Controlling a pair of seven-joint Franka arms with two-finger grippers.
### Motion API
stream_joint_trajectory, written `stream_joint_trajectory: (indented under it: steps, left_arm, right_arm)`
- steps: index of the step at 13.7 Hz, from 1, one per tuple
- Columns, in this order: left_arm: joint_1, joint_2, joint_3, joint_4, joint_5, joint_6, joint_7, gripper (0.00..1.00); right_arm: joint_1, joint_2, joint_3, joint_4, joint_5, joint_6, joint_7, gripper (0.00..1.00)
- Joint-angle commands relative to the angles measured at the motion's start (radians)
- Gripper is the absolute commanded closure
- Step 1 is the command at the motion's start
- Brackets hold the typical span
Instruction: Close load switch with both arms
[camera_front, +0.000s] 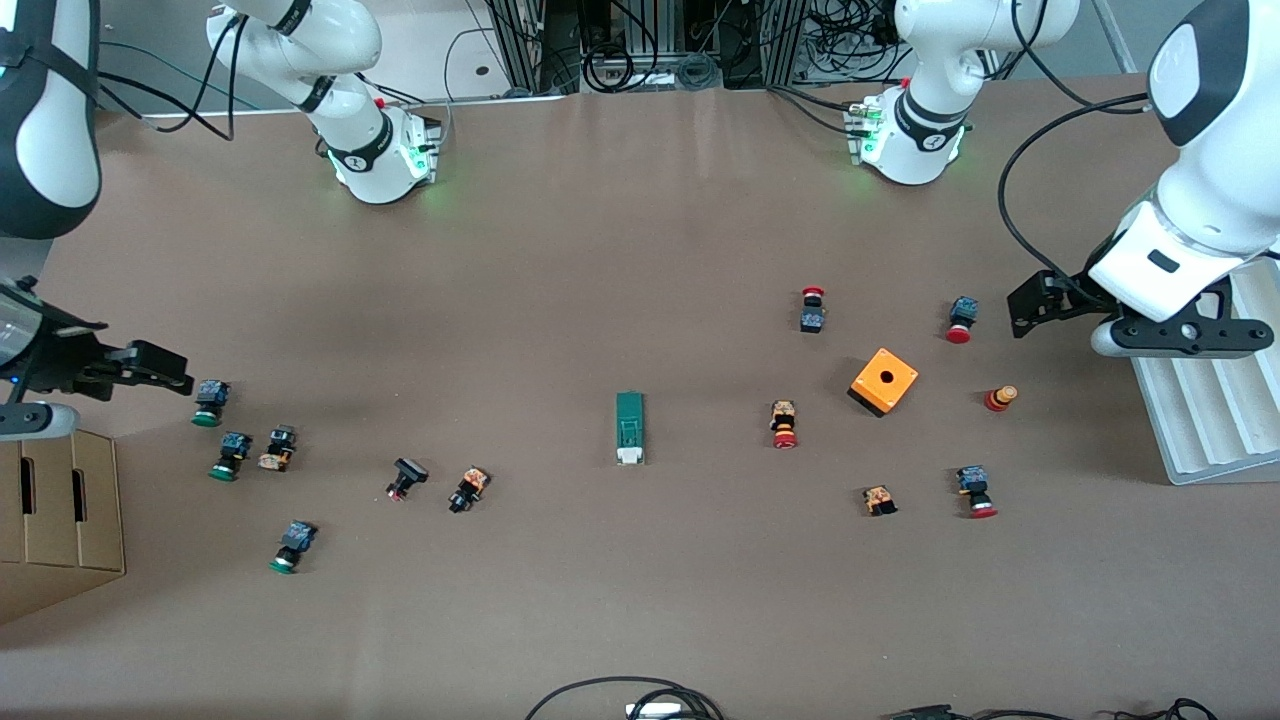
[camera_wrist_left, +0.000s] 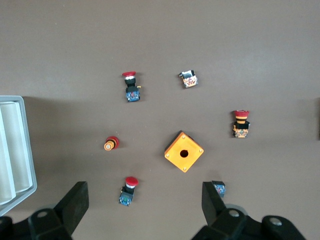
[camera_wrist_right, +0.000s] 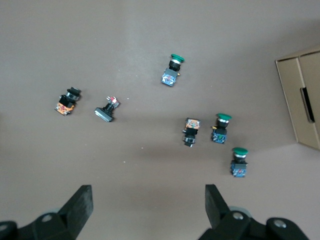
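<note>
brown tabletop (camera_front: 640, 250) holds the load switch (camera_front: 629, 427) midway between both wide-open, empty hands: left hand (camera_wrist_left: 145, 205), right hand (camera_wrist_right: 148, 207).

The front camera looks steeply down from high across the bench (camera_front: 640, 620), facing both arm bases. Each wrist camera looks straight down from well above; the left shares the orange box (camera_front: 884, 381) (camera_wrist_left: 183, 151).

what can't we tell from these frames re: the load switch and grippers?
- Load switch: shows whole only in the front view, too small to read whether its white tab is closed; neither wrist view frames more than a sliver of it.
- Left gripper, open: fingers cut off by the left wrist view's edge.
- Right gripper, open: likewise cropped in the right wrist view.
</note>
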Motion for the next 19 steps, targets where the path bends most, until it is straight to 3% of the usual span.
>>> stream_joint_trajectory:
  steps: [1,4,9,19]
  left_arm:
    - [0.001,0.022,-0.008,0.047,0.015,-0.04,0.004,0.0]
    - [-0.004,0.022,-0.008,0.046,0.015,-0.04,0.004,0.0]
    - [-0.004,0.022,-0.008,0.044,0.015,-0.044,0.002,0.0]
    - [-0.004,0.022,-0.007,0.044,0.015,-0.044,0.001,0.0]
  right_arm:
    - [0.001,-0.027,-0.003,-0.017,0.006,-0.018,0.034,0.0]
    - [0.007,-0.075,-0.003,-0.06,0.006,-0.033,0.032,0.0]
    - [0.011,-0.06,-0.002,-0.019,0.008,-0.111,0.04,0.0]
    - [0.008,-0.051,-0.005,-0.017,0.014,-0.111,0.034,0.0]
